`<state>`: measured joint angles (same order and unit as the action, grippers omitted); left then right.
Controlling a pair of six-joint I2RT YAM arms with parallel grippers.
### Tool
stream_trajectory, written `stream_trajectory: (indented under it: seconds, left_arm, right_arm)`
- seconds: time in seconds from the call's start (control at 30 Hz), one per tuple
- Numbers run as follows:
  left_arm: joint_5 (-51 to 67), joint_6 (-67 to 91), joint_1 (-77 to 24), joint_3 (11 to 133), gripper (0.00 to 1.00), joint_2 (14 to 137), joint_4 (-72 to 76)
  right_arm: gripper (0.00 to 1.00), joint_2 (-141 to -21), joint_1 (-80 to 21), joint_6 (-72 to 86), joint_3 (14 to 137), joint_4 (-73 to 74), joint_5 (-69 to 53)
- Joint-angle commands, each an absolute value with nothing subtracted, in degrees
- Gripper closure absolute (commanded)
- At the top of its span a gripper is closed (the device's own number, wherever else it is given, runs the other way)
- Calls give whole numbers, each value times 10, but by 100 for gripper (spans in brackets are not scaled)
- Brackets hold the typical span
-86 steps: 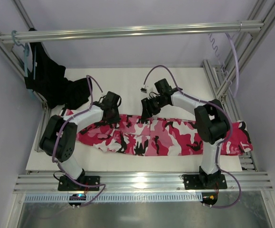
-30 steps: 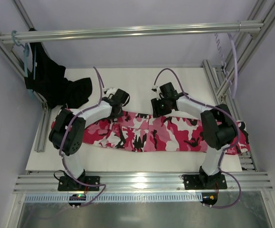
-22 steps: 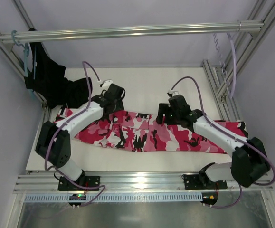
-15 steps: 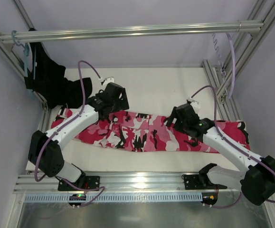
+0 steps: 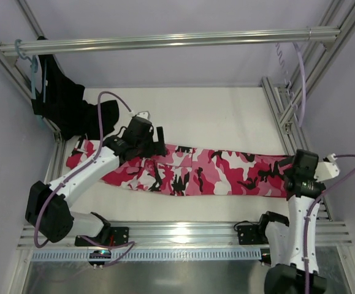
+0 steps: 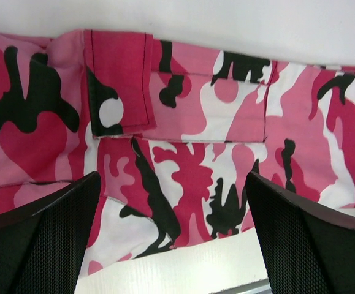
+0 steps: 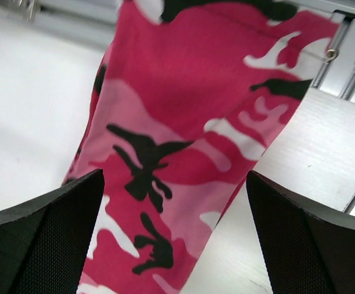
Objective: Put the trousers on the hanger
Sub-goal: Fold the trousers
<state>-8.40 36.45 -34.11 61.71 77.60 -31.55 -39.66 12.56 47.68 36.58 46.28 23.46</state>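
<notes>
The camouflage trousers lie flat and stretched across the table, waist end to the left and leg ends at the right edge. My left gripper hovers open over the upper part near a pocket flap; nothing sits between its fingers. My right gripper is open above the leg end, also holding nothing. The left wrist view shows my left gripper wide apart, the right wrist view my right gripper the same. The hanger's pale hook hangs on the rail at far left, its body partly hidden.
A black garment on a teal-blue hanger droops from the rail onto the back left of the table. Aluminium frame rails border the right side and run under the leg end.
Both grippers opened and let go of the trousers. The right arm swung from the middle out to the leg end at the right. The left arm lifted upward.
</notes>
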Motion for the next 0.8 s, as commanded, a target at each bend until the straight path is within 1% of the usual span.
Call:
stream_trajectory:
  seconds: [0.0,0.03,0.1,0.17,0.23,0.37,0.4,0.47,0.5,0.53,0.63,0.7,0.77]
  left_arm:
    - [-56,339,-343,591,0,744,-304]
    - [-50,337,-343,588,0,738,-302]
    - [-38,331,-343,587,0,733,-306]
    - [-30,330,-343,590,0,732,-312]
    - [-28,329,-343,591,0,730,-313]
    - [-18,337,-343,591,0,732,-308]
    - [-18,346,-343,589,0,733,-303]
    - [-11,351,-343,591,0,742,-297]
    - [-9,351,-343,592,0,746,-298]
    - [-9,350,-343,596,0,753,-300]
    - [-20,351,-343,605,0,763,-309]
    - [-32,353,-343,618,0,774,-318]
    - [-33,355,-343,640,0,786,-323]
  right_arm:
    - [0,-421,270,372,353,384,99]
    - [0,-461,336,363,352,380,42]
    - [0,-489,386,345,354,379,26]
    - [0,-490,443,339,330,359,-26]
    - [1,-475,451,357,300,331,-26]
    - [0,-460,482,359,300,321,56]
    - [0,-459,503,360,289,307,64]
    - [0,-454,553,353,274,287,54]
    - [0,-446,609,350,263,269,14]
    - [0,-441,629,350,258,265,7]
    - [0,-432,651,363,233,231,-25]
    - [0,-440,654,372,215,207,-20]
    - [0,-465,663,372,208,185,-51]
